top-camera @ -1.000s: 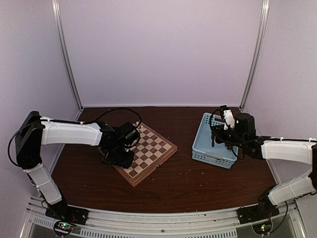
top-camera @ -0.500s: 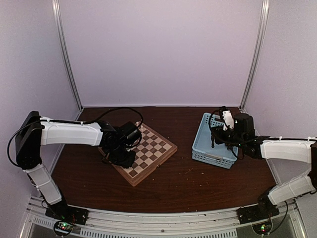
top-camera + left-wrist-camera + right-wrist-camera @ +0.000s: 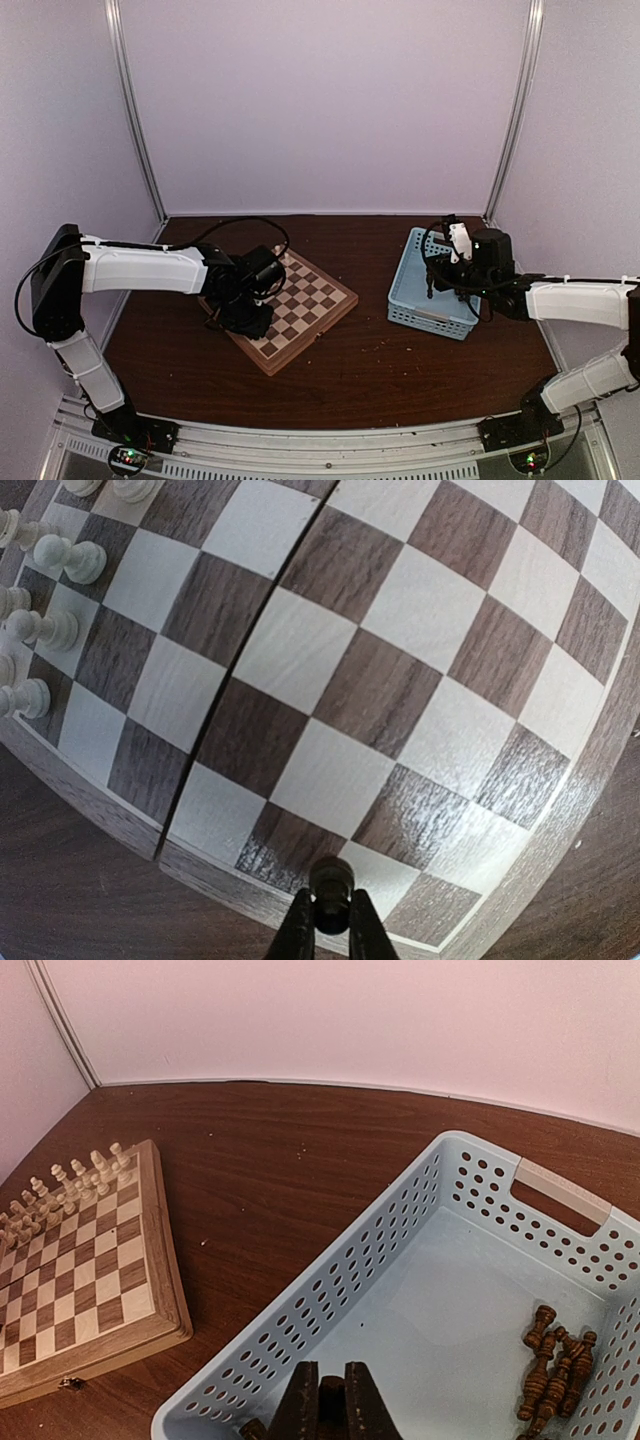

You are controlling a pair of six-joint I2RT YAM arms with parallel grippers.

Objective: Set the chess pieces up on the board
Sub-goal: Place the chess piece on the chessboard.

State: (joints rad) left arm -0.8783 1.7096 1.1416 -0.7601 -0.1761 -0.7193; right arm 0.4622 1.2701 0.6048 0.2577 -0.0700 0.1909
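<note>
Chess pieces [image 3: 550,1370] heaped dark in blue basket [image 3: 400,1250] right of right fingers [image 3: 300,1405], closed tight on one dark piece [image 3: 330,1397]. Dark chessman [image 3: 331,878] pinched between shut left fingers [image 3: 298,935] above near border of board [image 3: 420,610]; cream pieces [image 3: 70,558] ranked far left of them. Bench [image 3: 380,370] beneath.

Board [image 3: 300,310] on table [image 3: 380,370], left of ctr. Basket [image 3: 415,290] to its right, well apart. Rows of chess pieces [image 3: 60,1195] along board's far-left edge. Loose pieces [image 3: 555,1370] in basket, against right wall. Left gripper [image 3: 330,925] above board's near-left edge w/ single piece [image 3: 331,880] between fingers. Right gripper [image 3: 330,1400] above basket's inside, another piece [image 3: 331,1392] between fingers.
</note>
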